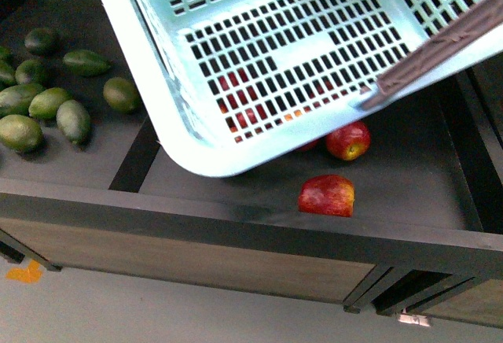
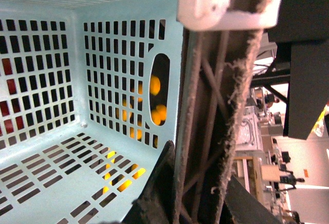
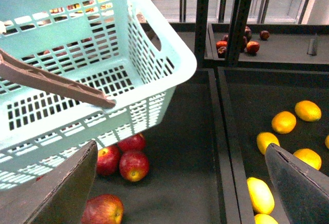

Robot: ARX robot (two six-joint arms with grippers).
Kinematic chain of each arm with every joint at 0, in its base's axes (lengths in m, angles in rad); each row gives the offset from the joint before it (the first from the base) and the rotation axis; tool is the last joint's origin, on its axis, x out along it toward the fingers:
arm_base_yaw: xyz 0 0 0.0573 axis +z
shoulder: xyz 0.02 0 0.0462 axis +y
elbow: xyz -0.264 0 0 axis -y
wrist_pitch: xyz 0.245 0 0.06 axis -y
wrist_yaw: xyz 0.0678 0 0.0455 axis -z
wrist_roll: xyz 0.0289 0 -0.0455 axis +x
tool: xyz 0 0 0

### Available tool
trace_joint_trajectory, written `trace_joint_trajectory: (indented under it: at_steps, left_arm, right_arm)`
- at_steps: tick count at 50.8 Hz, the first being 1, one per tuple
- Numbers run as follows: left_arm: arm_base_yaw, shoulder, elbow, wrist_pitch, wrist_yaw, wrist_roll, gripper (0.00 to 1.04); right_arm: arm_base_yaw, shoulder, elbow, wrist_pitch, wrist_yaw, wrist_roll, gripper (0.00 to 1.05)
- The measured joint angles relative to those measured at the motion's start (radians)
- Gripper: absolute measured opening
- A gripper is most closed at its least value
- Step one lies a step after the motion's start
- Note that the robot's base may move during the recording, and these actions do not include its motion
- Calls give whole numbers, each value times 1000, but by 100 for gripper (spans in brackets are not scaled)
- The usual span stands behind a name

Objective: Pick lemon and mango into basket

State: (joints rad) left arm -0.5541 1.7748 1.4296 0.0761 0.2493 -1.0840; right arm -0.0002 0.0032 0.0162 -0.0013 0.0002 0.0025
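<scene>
The aqua-blue basket (image 1: 236,12) hangs tilted above the shelf and fills the top of the front view; its slotted bottom shows nothing inside. My left gripper (image 2: 200,193) is shut on the basket's brown handle (image 2: 216,111) at the rim. My right gripper (image 3: 180,152) is open and empty, hovering beside the basket (image 3: 128,44) over a dark shelf. A bright yellow lemon (image 3: 260,194) lies in the neighbouring bin, just inside one finger. Orange-yellow mangoes (image 3: 284,122) lie a little farther back in that bin. Yellow-orange fruit shows through the basket's slots in the left wrist view.
Red apples (image 1: 348,140) lie on the shelf under and beside the basket, also seen as apples (image 3: 133,165). Several green oval fruits (image 1: 47,103) fill the left bin. A black divider (image 3: 226,147) separates the apple bin from the yellow fruit. The shelf's front edge (image 1: 236,217) runs across.
</scene>
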Motion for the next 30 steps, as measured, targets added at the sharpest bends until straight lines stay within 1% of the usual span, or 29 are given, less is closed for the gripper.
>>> trace_joint_trajectory:
  at_steps: [7,20,21,23,25,27,30]
  left_arm:
    - [-14,0,0,-10,20,-27,7]
    - [-5,0,0,-10,-6,-26,7]
    - [-4,0,0,-10,-7,-26,7]
    - [-4,0,0,-10,-7,-24,7]
    - [-4,0,0,-10,-7,-24,7]
    - [-6,0,0,-10,-5,-24,7]
    - [-7,0,0,-10,5,-25,7]
  right_arm:
    - [0,0,0,0,0,0,96]
    - [0,0,0,0,0,0,96]
    - [-3,4,2,-6,-17,9,96]
    - [-35,26,15,-54,-107,76,96]
    - [-98,77,19,-55,-207,168,96]
    - [-164,135,20,-15,-273,248,96]
    - [-273,246,38,102,-358,316,96]
